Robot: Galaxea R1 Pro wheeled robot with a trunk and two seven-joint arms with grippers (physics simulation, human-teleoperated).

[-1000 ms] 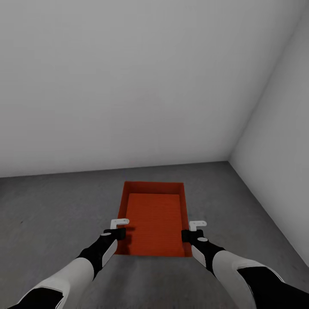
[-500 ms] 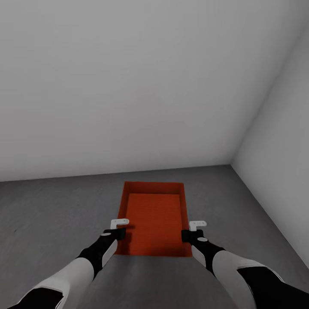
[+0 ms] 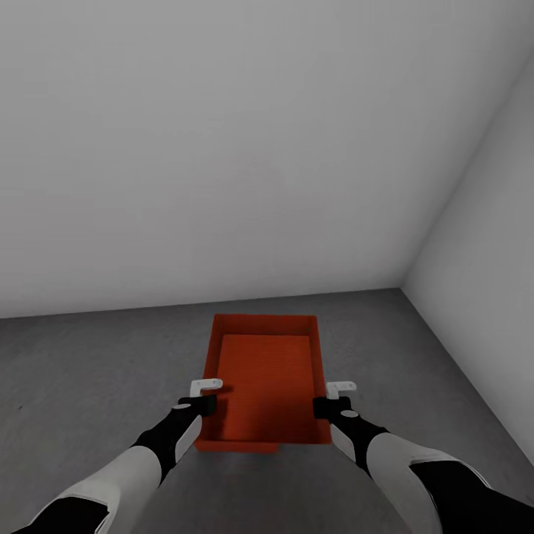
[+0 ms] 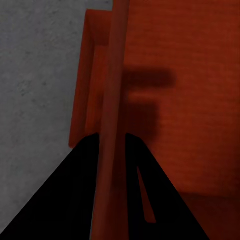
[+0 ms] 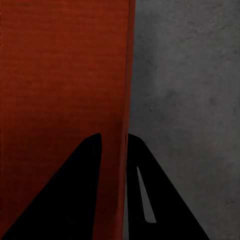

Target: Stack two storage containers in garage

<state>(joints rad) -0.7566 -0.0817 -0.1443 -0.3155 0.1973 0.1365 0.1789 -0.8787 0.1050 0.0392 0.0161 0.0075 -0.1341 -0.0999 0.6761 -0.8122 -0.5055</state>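
container (image 3: 263, 382), orange-red and open-topped, is hanging between the two grippers in the head view, over the dark grey floor (image 3: 89, 371) of the garage, near the corner where the two pale walls (image 3: 222, 148) are meeting. the left gripper (image 3: 205, 395) is clamping the container's left long wall and the right gripper (image 3: 331, 397) is clamping its right long wall, both toward the near end. below the near edge a second orange-red edge is peeking out (image 3: 237, 447), seemingly the other container lying under it; whether the two are touching is not clear.

in the left wrist view, the left gripper (image 4: 114, 145) is closing on the thin container wall (image 4: 112, 100), which is running up between the two dark fingers (image 4: 70, 200); beside it a lower orange-red wall (image 4: 82, 100) is showing against the floor (image 4: 35, 90).

in the right wrist view, the right gripper (image 5: 115, 145) is pinching the container wall (image 5: 127, 75) between its dark fingers (image 5: 65, 200), with the ribbed container bottom (image 5: 60, 75) on one side and floor (image 5: 190, 100) on the other.
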